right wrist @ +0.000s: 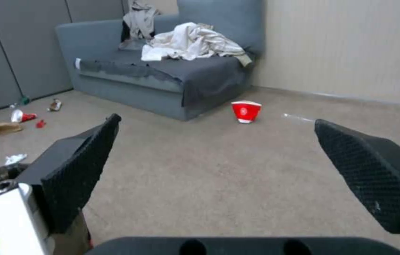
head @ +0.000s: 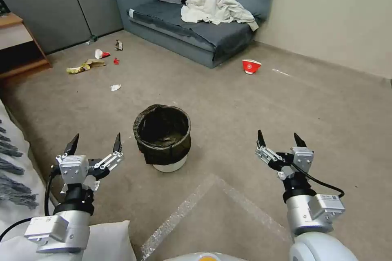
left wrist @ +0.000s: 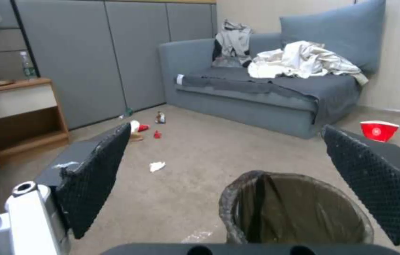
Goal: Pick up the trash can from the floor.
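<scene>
Trash can stood upright on the carpet between your grippers. Your left gripper and right gripper hovered beside it, jaws spread wide, grasping nothing.

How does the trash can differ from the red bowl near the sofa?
The trash can is white, lined with a dark bag, and stands between the open left gripper and right gripper; the red bowl is smaller, unlined, and farther off by the sofa. Both sit on the floor.
</scene>
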Motion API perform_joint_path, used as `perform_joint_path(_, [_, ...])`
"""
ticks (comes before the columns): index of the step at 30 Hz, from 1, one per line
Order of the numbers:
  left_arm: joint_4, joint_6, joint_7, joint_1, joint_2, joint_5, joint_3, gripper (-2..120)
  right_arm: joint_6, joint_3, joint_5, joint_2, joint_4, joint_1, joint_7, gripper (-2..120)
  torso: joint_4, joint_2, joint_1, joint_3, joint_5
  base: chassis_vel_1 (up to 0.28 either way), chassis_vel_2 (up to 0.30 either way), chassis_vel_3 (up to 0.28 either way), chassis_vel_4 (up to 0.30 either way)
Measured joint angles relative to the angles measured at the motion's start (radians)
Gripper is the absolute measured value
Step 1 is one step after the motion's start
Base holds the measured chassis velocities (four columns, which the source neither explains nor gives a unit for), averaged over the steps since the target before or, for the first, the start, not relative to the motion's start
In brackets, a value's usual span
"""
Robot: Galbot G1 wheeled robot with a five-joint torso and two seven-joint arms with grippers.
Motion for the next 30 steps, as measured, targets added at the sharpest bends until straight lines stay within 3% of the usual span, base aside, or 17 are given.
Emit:
perform_joint_path(19, [0.0,0.001,-0.005,-0.004,-0.001,-0.003,0.0,100,-0.001,-0.004,0.019,0.0,-0.009,0.002,0.009,100,0.0,0.0,0.0,0.0,-0.0001,-0.166,0.157,0.169,-0.155])
perform_joint_path(24, [0.001,0.006,-0.032,-0.005,0.0,-0.008,0.0,100,0.001,-0.008,0.019,0.0,-0.021,0.003,0.008,100,0.0001,0.0,0.0,0.0,0.0001,-0.117,0.107,0.127,-0.121])
perform_joint_path(27, [0.025,0.066,-0.087,-0.018,0.009,-0.023,-0.005,100,0.009,-0.013,0.019,0.0,-0.024,0.004,0.007,100,0.0,0.0,0.0,0.0,0.0,-0.014,0.032,0.032,-0.046])
perform_joint_path(30, [0.037,0.083,-0.092,-0.024,0.013,-0.027,-0.01,100,0.01,-0.013,0.019,-0.001,-0.026,0.004,0.007,100,0.0,0.0,0.0,0.0,-0.0001,0.0,0.0,0.0,0.0])
